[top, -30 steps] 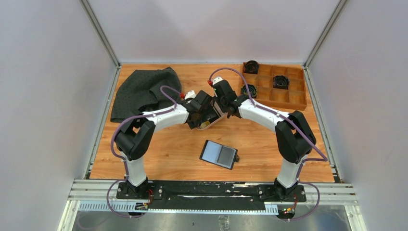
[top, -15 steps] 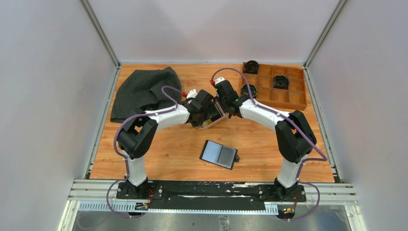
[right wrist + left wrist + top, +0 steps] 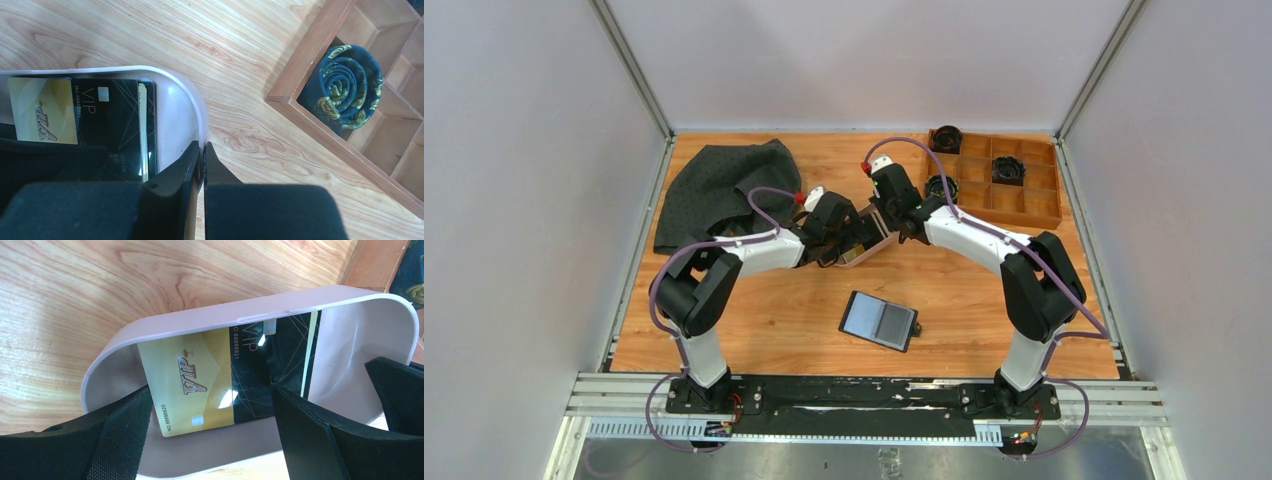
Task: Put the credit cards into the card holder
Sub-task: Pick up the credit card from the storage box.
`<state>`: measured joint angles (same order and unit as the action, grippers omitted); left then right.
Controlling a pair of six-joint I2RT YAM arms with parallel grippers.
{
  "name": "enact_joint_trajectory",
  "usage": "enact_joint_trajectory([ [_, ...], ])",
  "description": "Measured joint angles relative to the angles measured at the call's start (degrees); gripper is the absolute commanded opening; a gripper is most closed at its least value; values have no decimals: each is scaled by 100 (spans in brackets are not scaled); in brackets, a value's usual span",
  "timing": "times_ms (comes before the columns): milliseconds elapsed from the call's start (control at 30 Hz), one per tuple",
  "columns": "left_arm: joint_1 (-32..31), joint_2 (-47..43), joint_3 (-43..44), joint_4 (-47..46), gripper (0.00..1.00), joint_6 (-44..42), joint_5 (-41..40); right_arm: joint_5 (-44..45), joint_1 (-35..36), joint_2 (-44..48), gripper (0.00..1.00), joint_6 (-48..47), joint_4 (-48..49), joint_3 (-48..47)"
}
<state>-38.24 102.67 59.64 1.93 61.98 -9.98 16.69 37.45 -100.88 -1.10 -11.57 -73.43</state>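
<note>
Top: black folding card holder (image 3: 879, 320) lies open mid-table. L wrist: left gripper (image 3: 210, 390) spread wide, empty, over gold-yellow plastic card (image 3: 185, 385) & black card (image 3: 260, 370) in pink oval plastic tray (image 3: 200, 322); best nip one card's edge only. R wrist: right gripper (image 3: 201, 150) pinched shut on tray rim.

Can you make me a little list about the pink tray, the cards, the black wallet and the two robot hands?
tray: pinkish oval plastic tray, holding the cards
cards: gold-yellow VIP card and black VIP card, side by side inside
holder: small black folding card holder, lying open, apart from the tray
left gripper: jaws open, inside the tray over the cards
right gripper: jaws shut on the tray's rim
</note>
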Motion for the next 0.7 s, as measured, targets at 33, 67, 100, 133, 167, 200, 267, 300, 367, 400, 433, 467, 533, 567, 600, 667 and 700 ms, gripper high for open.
enact_joint_trajectory([
  [33,11,-11,-24,-42,87,-7,33,-2,0,0,0,0,0,0],
  [67,22,-20,-39,-70,86,-11,52,-2,0,0,0,0,2,0],
  [100,24,-31,-55,-114,85,-11,81,-2,0,0,0,0,2,0],
  [133,31,-48,-85,-179,85,-7,114,-7,0,0,0,0,2,0],
  [167,31,-70,-107,-208,84,0,140,-28,0,0,0,0,2,0],
  [200,31,-107,-140,-234,84,15,170,-61,0,0,0,0,0,0],
  [267,31,-181,-188,-278,82,42,212,-114,0,0,0,0,-2,0],
  [300,31,-227,-208,-308,81,63,225,-129,0,0,0,0,-2,0],
  [367,31,-328,-232,-372,79,144,238,-157,0,0,0,0,-2,0],
  [400,31,-363,-238,-411,79,177,249,-168,0,0,0,0,-2,0],
  [433,31,-413,-256,-474,79,216,254,-168,0,0,0,0,-4,0],
  [467,31,-444,-269,-509,78,251,264,-168,-2,0,0,-2,-4,0],
  [533,37,-487,-289,-555,78,315,295,-170,-2,0,0,-2,-7,0],
  [567,46,-490,-295,-590,78,339,313,-170,-2,0,0,0,-7,0],
  [600,57,-490,-304,-616,77,363,328,-168,-2,0,0,-2,-7,0],
  [667,66,-490,-334,-664,74,428,352,-170,-9,0,0,-2,-7,0],
  [700,76,-490,-358,-697,70,459,363,-170,-11,0,0,-2,-7,0],
])
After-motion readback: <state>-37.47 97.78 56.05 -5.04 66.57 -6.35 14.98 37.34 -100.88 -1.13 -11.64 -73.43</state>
